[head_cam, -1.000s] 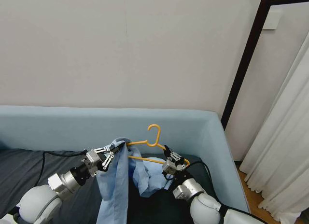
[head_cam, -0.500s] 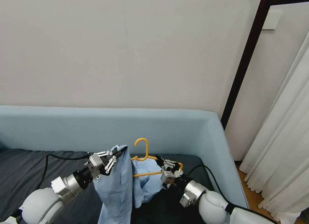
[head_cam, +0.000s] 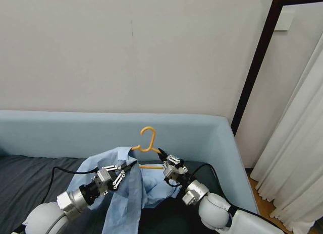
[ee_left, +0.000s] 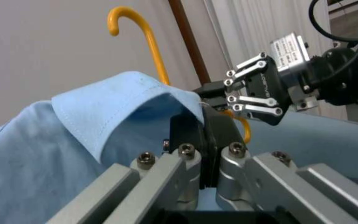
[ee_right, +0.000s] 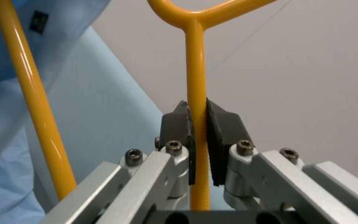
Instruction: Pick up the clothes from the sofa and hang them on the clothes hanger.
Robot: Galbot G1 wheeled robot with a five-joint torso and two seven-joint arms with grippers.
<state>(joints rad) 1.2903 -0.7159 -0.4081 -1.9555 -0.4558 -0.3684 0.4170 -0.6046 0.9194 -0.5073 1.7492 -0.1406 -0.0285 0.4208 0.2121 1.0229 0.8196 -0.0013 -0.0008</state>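
Observation:
A light blue shirt (head_cam: 113,191) hangs between my arms over the sofa, its collar (ee_left: 110,109) up against the neck of an orange hanger (head_cam: 147,139). My left gripper (head_cam: 119,175) is shut on the shirt cloth just under the collar, the dark pads (ee_left: 191,140) pinching it. My right gripper (head_cam: 169,168) is shut on the hanger's orange bar (ee_right: 195,70), which stands upright between its pads (ee_right: 219,135). The left wrist view shows the hanger's hook (ee_left: 132,39) rising behind the collar and the right gripper (ee_left: 260,91) farther off.
The sofa has a pale blue backrest (head_cam: 60,128) and a dark grey seat (head_cam: 25,176). To the right stand a dark post (head_cam: 257,62) and a white curtain (head_cam: 298,158). Black cables (head_cam: 70,167) trail from both arms.
The hanger has shifted left, dipping and rising again. The left gripper has dropped slightly, and the shirt now spreads wider to the left, its collar against the hanger's neck.

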